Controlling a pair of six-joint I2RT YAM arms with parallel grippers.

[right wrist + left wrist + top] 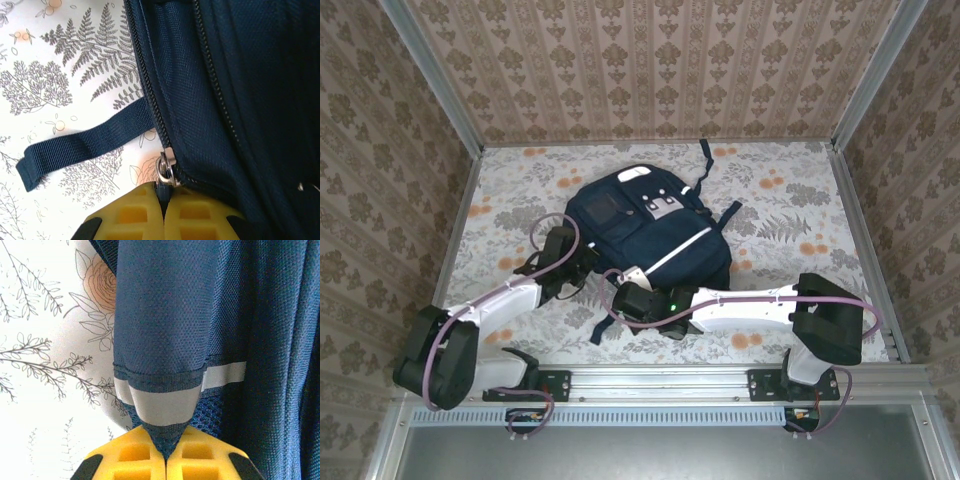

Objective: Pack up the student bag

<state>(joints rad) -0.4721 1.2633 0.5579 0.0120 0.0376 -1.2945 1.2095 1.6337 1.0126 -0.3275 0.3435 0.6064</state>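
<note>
Your bag (645, 225) lay flat near the middle of the table (800, 200), front side up, with its white-grey patches facing the camera and a white stripe running diagonally across its near right part. One dark strap reached toward the far edge, and another trailed off to the right.

You had the left gripper (582, 262) at the bag's left edge. In the left wrist view, its yellow fingers (135, 455) were pressed fully together, and a fold (160, 315) of the navy mesh fabric was pinched between them. The fold rose from the fingertips as a tapering ridge, and a white stripe (162, 405) crossed it just above the grip. The floral cloth showed to the left of the fold.

Your right gripper (625, 290) sat at the bag's near edge, close to the left one. In the right wrist view its fingers (200, 220) were also closed tight. The metal zipper pull (166, 167) stood just above the fingertips, and its lower end dropped into the seam between them, so you had it pinched. The zipper (145, 75) ran up and away from the pull along the bag's edge. A flat navy strap (85, 145) lay on the cloth to the left, attached at the zipper line, with its free end well clear of the fingers.
</note>
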